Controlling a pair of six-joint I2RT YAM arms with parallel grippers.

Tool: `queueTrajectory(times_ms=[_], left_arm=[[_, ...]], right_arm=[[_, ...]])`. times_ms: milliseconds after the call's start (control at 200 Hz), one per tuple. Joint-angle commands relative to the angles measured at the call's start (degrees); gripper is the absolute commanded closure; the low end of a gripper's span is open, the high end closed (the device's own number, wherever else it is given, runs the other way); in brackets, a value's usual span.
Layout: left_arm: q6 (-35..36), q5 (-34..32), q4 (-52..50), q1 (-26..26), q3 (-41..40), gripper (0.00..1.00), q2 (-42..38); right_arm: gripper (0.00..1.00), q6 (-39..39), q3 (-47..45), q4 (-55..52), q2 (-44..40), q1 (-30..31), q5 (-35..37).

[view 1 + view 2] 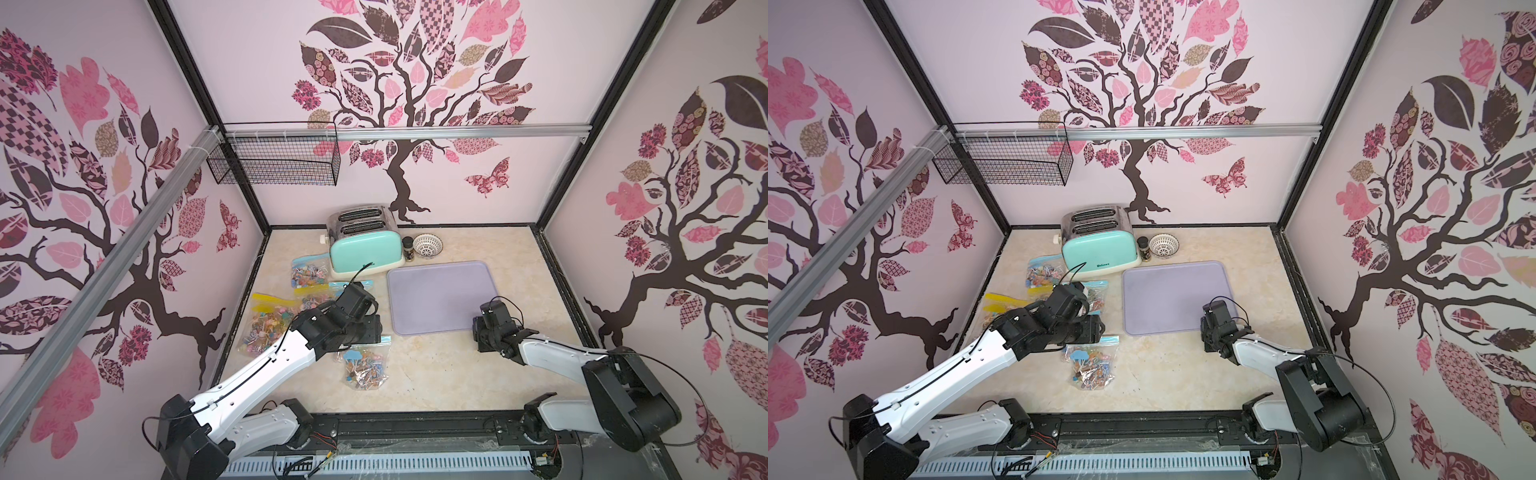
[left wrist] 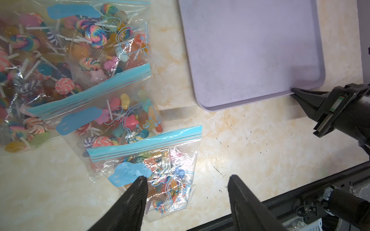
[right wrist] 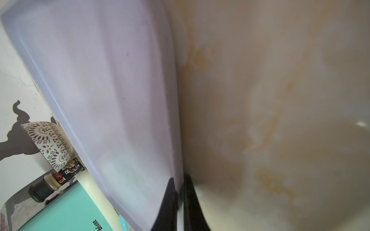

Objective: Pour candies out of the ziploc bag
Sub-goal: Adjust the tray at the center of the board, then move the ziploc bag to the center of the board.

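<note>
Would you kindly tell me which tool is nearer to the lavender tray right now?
Right. The right tool is shut on the near rim of the lavender tray; the left tool hangs open over a ziploc bag, apart from the tray.

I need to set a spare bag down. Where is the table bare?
The lavender tray is bare, though the right gripper pinches its near corner. Open tabletop lies before the tray, between the nearest candy bag and the right arm. Crowded: bags on the left, toaster, bottle, bowl behind.
</note>
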Motion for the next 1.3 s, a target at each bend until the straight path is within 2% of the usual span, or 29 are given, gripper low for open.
queueTrajectory(times_ms=[0,360,450,570,640,720,860,935,985,1050,1165,1295], left_arm=[[0.6,-0.1,0.6,0.4,-0.3,0.32,0.0],[0.7,-0.4,0.0,0.5,-0.7,0.30,0.6],[0.6,-0.6,-0.3,0.4,-0.7,0.21,0.6],[0.4,-1.0,-1.3,0.5,-1.0,0.15,0.3],[0.3,-1.4,-2.4,0.5,-0.9,0.15,0.0],[0.0,-1.6,-4.2,0.5,-0.9,0.16,-0.5],[-2.0,-1.8,-8.2,0.5,-1.4,0.17,-1.8],[-5.4,-2.9,-10.2,0.5,-2.7,0.19,-2.8],[-8.5,-4.5,-11.0,0.5,-4.3,0.21,-3.8],[-12.2,-6.4,-10.1,0.4,-7.3,0.23,-5.6],[-19.4,-7.0,-7.8,0.7,-12.6,0.26,-6.8],[-25.8,-6.0,-2.9,0.6,-18.2,0.29,-8.1]], right_arm=[[1.00,5.8,0.9,2.3,3.3,1.0,-1.1],[1.00,5.6,2.2,5.2,7.1,2.5,-2.8],[1.00,4.6,2.1,4.9,6.6,2.5,-2.9],[0.74,1.3,2.0,4.2,5.1,2.5,-4.5],[0.63,-2.3,2.6,2.6,3.2,2.5,-6.1],[0.54,-10.3,4.3,-2.1,-0.4,2.6,-8.6],[0.43,-29.6,6.9,-12.6,-10.5,2.9,-11.1],[0.41,-42.9,7.9,-15.6,-15.4,2.9,-13.8],[0.41,-53.4,9.5,-17.2,-16.5,2.8,-18.4],[0.40,-65.6,11.8,-18.4,-15.8,2.9,-28.6],[0.32,-79.1,14.3,-18.8,-10.1,3.1,-45.7],[0.30,-85.5,18.8,-15.5,0.2,6.0,-50.6]])
